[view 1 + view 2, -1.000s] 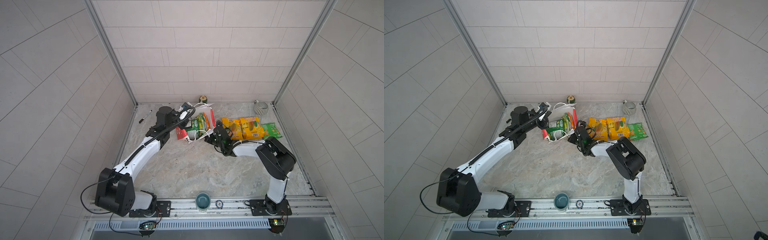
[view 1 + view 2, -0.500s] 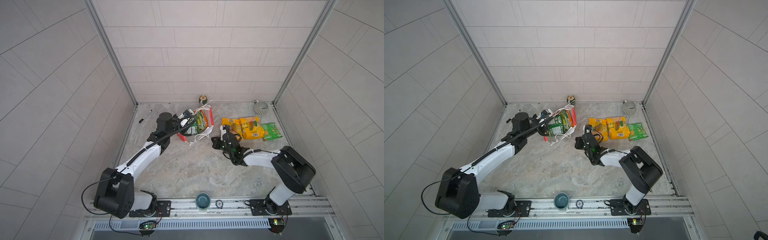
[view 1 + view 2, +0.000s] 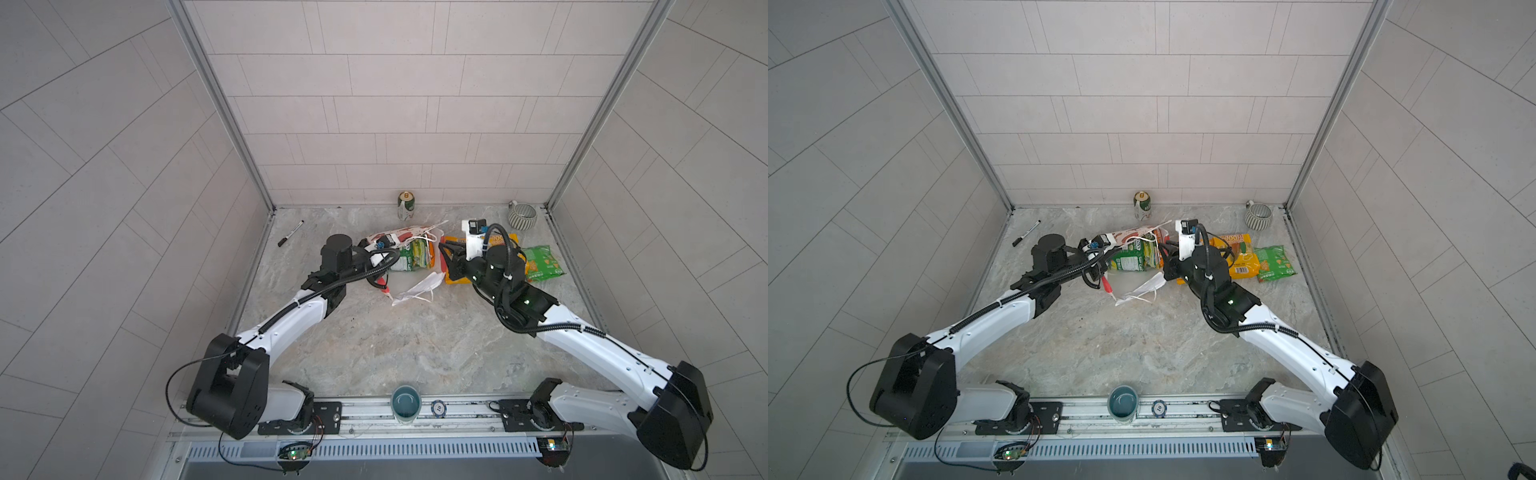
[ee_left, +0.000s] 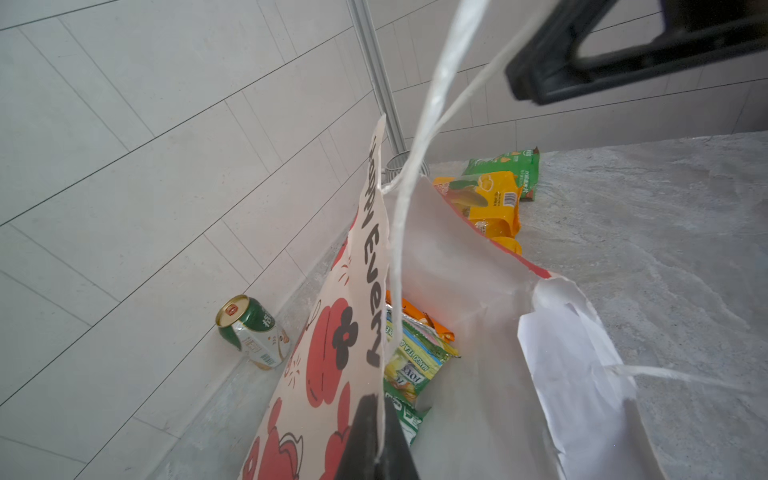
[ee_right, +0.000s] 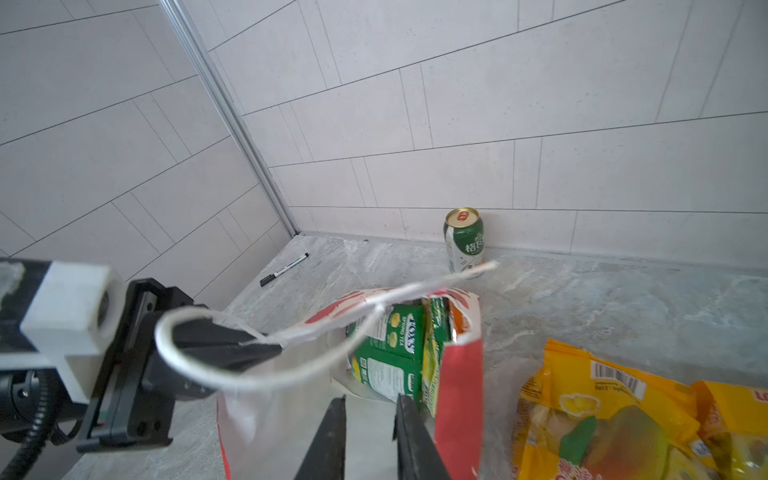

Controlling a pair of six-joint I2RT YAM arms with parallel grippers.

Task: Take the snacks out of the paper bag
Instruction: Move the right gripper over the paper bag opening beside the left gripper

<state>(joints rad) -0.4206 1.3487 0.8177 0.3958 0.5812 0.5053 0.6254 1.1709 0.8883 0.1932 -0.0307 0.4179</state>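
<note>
The left gripper (image 5: pixel 266 349) clenches the bag (image 3: pixel 417 286) by its upper edge and cord, propping its mouth open. Inside the bag, green packets (image 5: pixel 390 353) wait beside an orange packet (image 4: pixel 419 318). At the bag's mouth, the right gripper (image 5: pixel 370 401), shut a second ago, now shows jaws parted and empty, likely readying another pull. Right of the bag, two yellow packets (image 3: pixel 1241 255) and a lone green packet (image 3: pixel 1275 262) lie freed.
</note>
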